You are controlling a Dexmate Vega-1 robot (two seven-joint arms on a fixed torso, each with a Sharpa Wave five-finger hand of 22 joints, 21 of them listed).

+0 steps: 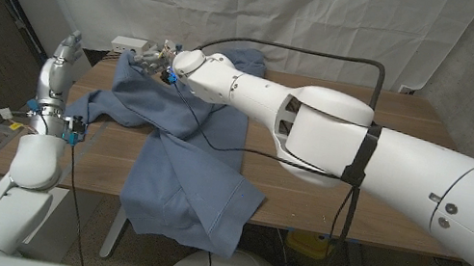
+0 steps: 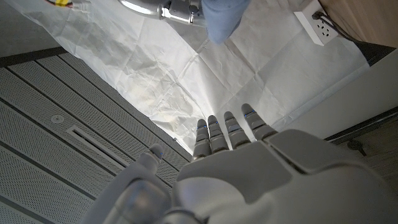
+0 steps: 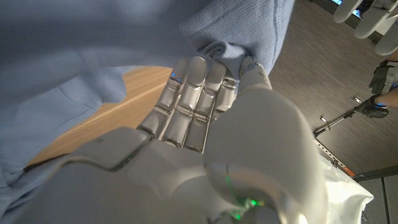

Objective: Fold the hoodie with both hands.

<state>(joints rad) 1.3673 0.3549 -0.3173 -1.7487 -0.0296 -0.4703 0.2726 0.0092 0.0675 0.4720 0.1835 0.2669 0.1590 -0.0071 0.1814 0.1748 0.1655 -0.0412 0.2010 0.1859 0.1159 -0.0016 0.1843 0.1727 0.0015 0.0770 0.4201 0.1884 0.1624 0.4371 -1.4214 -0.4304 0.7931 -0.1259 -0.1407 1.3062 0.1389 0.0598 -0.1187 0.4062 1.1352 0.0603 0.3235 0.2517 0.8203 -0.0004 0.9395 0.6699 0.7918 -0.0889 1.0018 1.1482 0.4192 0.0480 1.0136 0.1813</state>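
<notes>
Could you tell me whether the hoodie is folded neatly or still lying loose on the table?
Loose: the hoodie lies rumpled, one part hanging over the table edge, while the right hand grips its far end.

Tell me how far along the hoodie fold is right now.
Early. Done: nothing neat; the hoodie lies crumpled, one part hanging over the table front edge. In hand: the right hand grips a bunch of its fabric at the far left. The left hand is raised, holding nothing. Left: the folds themselves.

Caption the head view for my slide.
Right hand grips the blue hoodie at the wooden table's far-left edge; left hand is raised, empty.
</notes>
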